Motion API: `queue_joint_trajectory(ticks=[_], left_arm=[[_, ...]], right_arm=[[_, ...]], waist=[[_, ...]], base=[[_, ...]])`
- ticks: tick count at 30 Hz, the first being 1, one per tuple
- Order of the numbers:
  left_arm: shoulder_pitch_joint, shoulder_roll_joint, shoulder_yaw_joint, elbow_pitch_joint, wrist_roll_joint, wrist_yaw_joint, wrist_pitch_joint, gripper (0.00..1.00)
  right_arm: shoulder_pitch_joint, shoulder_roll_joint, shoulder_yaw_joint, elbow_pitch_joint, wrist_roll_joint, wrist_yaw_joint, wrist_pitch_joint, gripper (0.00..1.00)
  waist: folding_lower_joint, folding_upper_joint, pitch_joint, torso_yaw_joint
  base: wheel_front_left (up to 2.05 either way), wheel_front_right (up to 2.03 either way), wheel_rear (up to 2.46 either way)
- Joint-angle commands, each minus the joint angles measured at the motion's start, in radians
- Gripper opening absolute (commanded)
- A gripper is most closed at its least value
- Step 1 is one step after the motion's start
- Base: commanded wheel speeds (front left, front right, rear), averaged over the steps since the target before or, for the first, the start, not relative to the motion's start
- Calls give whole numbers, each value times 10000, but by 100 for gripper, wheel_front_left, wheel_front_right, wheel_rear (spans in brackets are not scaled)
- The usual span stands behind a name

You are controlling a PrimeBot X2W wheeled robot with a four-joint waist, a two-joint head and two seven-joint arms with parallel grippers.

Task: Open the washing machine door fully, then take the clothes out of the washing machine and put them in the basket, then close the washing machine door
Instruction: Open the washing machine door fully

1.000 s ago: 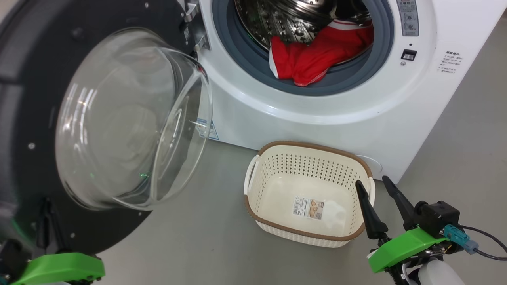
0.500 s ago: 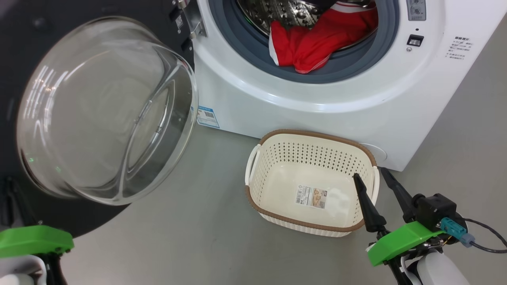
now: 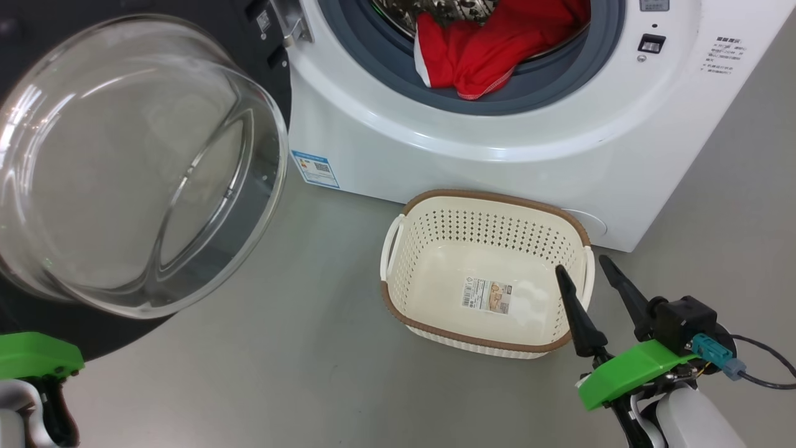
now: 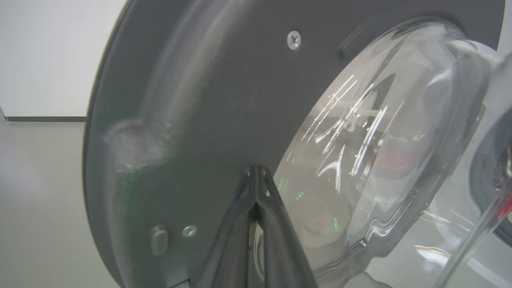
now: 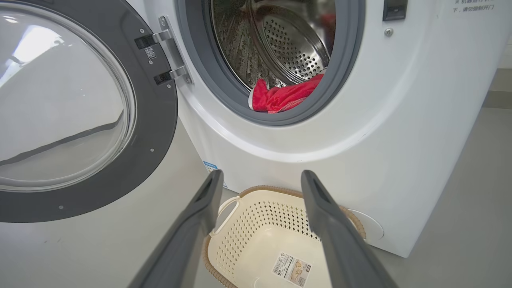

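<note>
- Head view: the washing machine (image 3: 497, 155) stands on a grey floor (image 3: 280, 373). Its round opening is uncovered and edged by a grey rubber ring (image 3: 367, 62).
- The washing machine door (image 5: 160, 120) hangs swung wide out to the left of the washing machine on its metal hinge (image 5: 172, 52). Its inner face shows, and the clear glass bowl (image 3: 143, 186) bulges out from the black rim.
- The clothes (image 3: 491, 50) lie inside the washing machine as a red bundle with white trim. They sit low in the perforated steel drum (image 5: 288, 48), with one fold draped onto the rubber ring.
- The basket (image 3: 491, 198) sits upright on the floor directly in front of the washing machine, just beside its lower front panel. A paper label (image 3: 488, 295) shows on the basket's bottom.
- The right gripper (image 3: 581, 264) hovers in front of the washing machine, near the basket's right end. Its two dark fingers are spread wide and hold nothing. In the right wrist view they point toward the machine's front, below the opening.
- The left gripper (image 4: 256, 170) is to the left of the washing machine, at the door's dark inner face beside the glass bowl. Its fingers are pressed together tip to tip and grip nothing. Whether the tips touch the door I cannot tell.
- A blue-edged sticker (image 3: 316, 169) sits at the lower left corner of the washing machine's front.
</note>
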Motion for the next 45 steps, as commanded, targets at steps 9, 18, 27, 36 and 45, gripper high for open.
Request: queue_joint_trajectory(ticks=[9,18,27,36,45], left_arm=[[-517,355,874,228,706,-197,-77,0],[-238,-38,1245,-892,1008,-437,-78,72],[307,-480,1000,-2974,1403,-650,-54,100],[632,-769,-39,-4184,1264,-1504,80,100],[990,-901,-890,-4232,1279,-2152,7,100]], right_arm=[[-400,-22,249,-151,-61,63,-92,100],[-342,60,251,-110,3,63,-92,100],[-130,139,30,-286,137,63,-92,100],[55,159,-145,-566,407,63,-92,100],[192,161,-333,-874,485,63,-92,100]], waist=[[0,-1,-63,-117],[0,-1,-407,-212],[0,-1,-967,-535],[0,-1,-1369,-1323],[0,-1,-1609,-2380]], base=[[0,0,0],[0,0,0],[0,0,0],[0,0,0],[0,0,0]])
